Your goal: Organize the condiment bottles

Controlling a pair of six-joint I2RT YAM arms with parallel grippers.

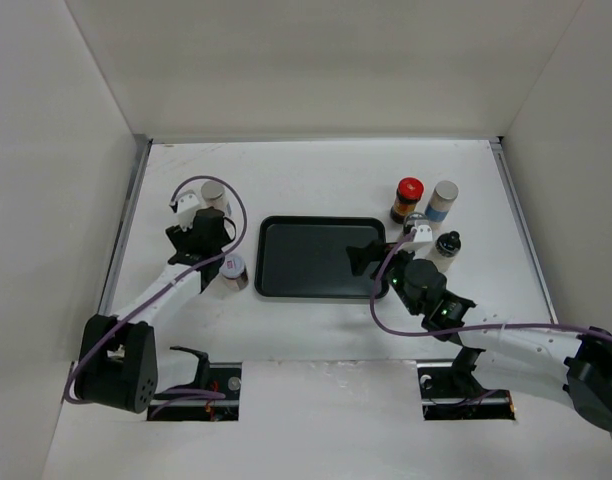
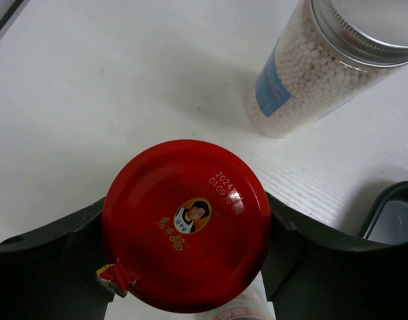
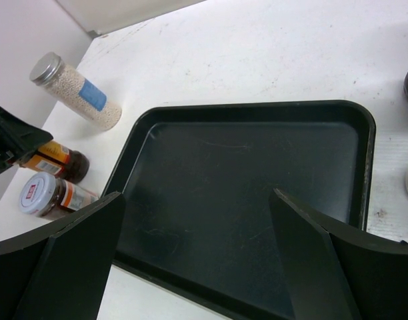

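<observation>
White table: left pincer tight on red-capped jar, plain only wrist-side; right pincer wide over tray.

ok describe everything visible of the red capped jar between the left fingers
The red-capped jar stands upright on the white table, left of the black tray. Its glossy red cap bears a small portrait, gold characters, a printed date and a loose tab at the rim. The right wrist view shows dark contents and an orange label. The left fingers flank it closely on both sides; actual contact is hidden.
</observation>
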